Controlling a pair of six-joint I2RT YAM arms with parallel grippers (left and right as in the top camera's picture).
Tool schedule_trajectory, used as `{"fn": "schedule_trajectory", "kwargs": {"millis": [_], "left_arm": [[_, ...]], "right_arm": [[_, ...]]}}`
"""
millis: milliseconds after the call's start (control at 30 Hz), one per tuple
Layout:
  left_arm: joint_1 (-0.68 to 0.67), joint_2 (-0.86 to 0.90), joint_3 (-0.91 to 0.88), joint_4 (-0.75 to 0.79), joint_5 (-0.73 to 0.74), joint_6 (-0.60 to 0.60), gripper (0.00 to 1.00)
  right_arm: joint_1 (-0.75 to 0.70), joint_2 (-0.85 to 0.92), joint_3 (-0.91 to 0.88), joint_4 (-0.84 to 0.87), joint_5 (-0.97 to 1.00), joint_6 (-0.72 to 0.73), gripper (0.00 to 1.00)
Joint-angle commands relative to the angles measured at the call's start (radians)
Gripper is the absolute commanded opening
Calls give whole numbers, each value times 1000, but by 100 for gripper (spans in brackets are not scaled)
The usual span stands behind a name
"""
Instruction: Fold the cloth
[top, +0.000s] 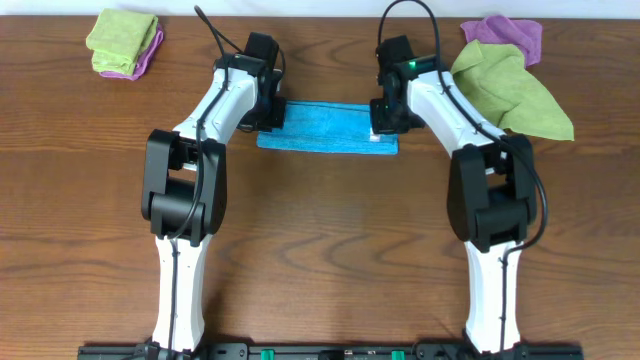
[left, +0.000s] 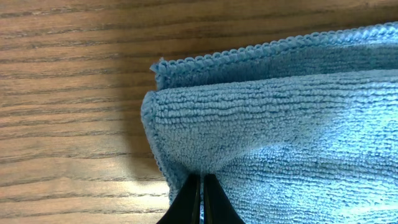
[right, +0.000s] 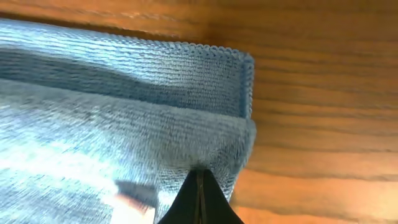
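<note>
The bright blue cloth (top: 328, 127) lies folded in a long strip at the back middle of the table. My left gripper (top: 268, 118) is at its left end, shut on top of the cloth's upper layer (left: 249, 124), which it presses down on the lower layer. My right gripper (top: 384, 122) is at its right end, shut and empty, sliding over the top of the cloth. A small white tag (right: 134, 202) shows beside the right fingers. The fingertips (left: 202, 186) (right: 200, 180) are pressed together on the fabric.
A lime-green cloth (top: 512, 90) lies on a purple cloth (top: 505, 35) at the back right, close to the right arm. A folded lime-green cloth (top: 120, 40) on a purple one (top: 150, 55) sits at the back left. The table is brown wood (top: 330, 240).
</note>
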Motion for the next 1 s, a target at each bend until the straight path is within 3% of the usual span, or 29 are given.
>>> {"fn": "schedule_trajectory", "kwargs": {"millis": [0,100,167,233,433,567,667,767,967], "left_arm": [[1,56,-60,-23,-2,18,6],[1,56,-61,-38,-1,11,5],[0,56,-61,-52,0,-10,6],[0,56,-61,-58,1,-27,6],[-1,56,-61,-77,28,-42,6],[-1,56,-61,-72,57,-43,6],[-2,56,-61,-71,61,-48,6],[-5,56,-61,-70,61,-50,6],[-12,56,-61,-67,61,-58,6]], "right_arm": [[-13,-103,-3,-4,-21,12,4],[-32,-173,-3,-3,-21,0,42],[-62,-212,-3,-13,-47,-6,56],[-117,-231,-3,-30,-193,-68,65],[-298,-230,-42,-106,-600,-218,66],[-335,-229,-140,-97,-658,-277,75],[-337,-229,-245,7,-725,-267,81],[-333,-224,-366,198,-758,-193,95],[-329,-129,-408,344,-840,-99,91]]}}
